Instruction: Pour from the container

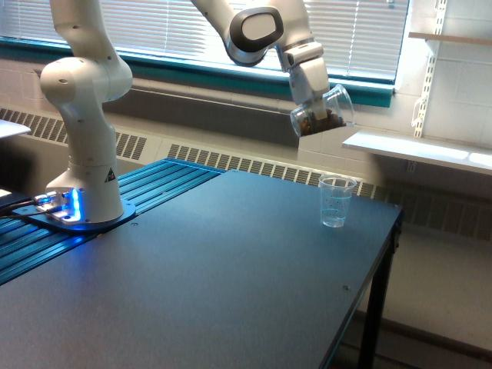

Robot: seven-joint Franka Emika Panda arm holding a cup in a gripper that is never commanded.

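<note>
The tool [317, 112] is mostly hidden behind the container [324, 113], so its fingers cannot be made out, though it plainly holds that clear tumbler aloft, tilted on its side high above the tabletop [231, 261] and up and to the exterior view's left of the small cup [336, 201]. Dark brown bits lie along the container's lower wall. The small cup stands upright near the tabletop's far edge; its contents are hard to make out
</note>
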